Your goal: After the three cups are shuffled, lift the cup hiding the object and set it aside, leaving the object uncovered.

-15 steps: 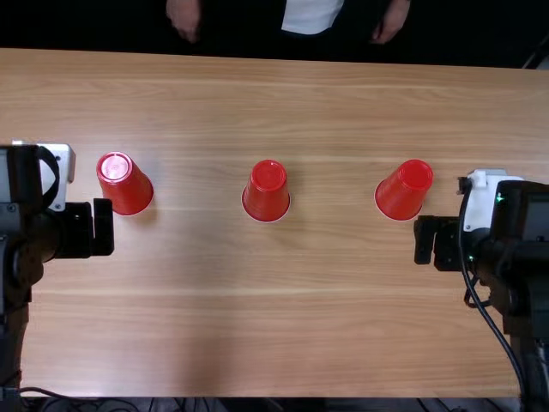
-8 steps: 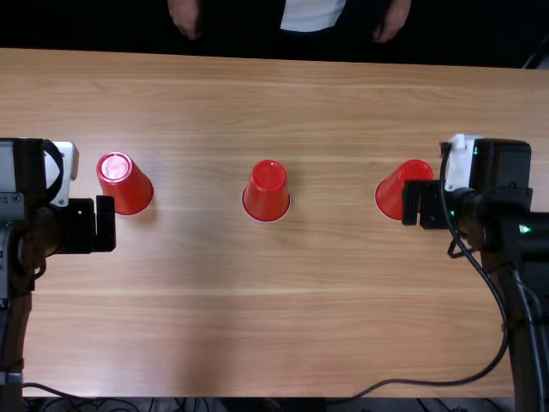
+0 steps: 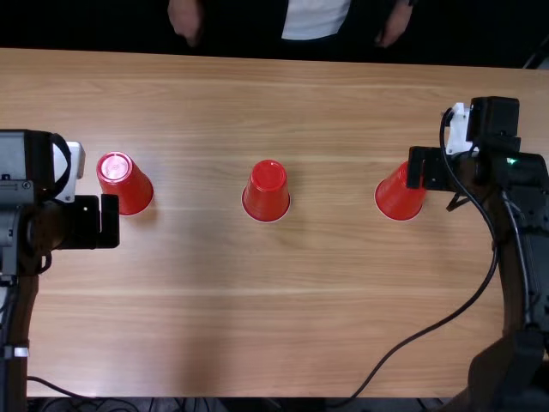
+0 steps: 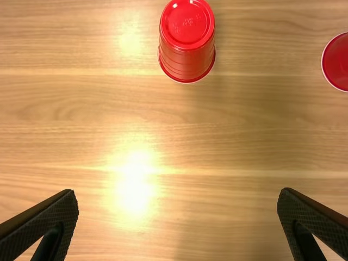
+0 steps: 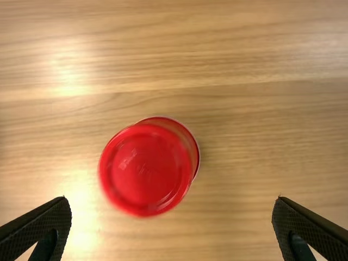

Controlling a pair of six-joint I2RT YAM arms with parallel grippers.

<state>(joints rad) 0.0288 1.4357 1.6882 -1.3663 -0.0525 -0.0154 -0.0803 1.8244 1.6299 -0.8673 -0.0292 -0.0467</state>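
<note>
Three in a row across the light brown wooden table (image 3: pixel 274 300), all upside down with small round bottoms up, well apart from each other: left red plastic cup (image 3: pixel 123 183) at 9 o'clock, middle red plastic cup (image 3: pixel 267 191) at the centre, right red plastic cup (image 3: pixel 401 193) at 3 o'clock. No way to see under any of them.

Near the left red plastic cup, at about 7 o'clock from it: left black claw (image 3: pixel 109 221). In the left wrist view, two flat black fingers (image 4: pixel 43 223) spread far apart, gripping nothing.

Right over the top of the right red plastic cup, a little toward its 1 o'clock side: right black claw (image 3: pixel 416 168). In the right wrist view, flat black fingers (image 5: pixel 38 228) spread far apart as well, looking straight down on the cup's round bottom, with wood showing between cup and each finger.

Down at 5 o'clock, a thin black cable (image 3: pixel 429 330), curving away from the right arm.
</note>
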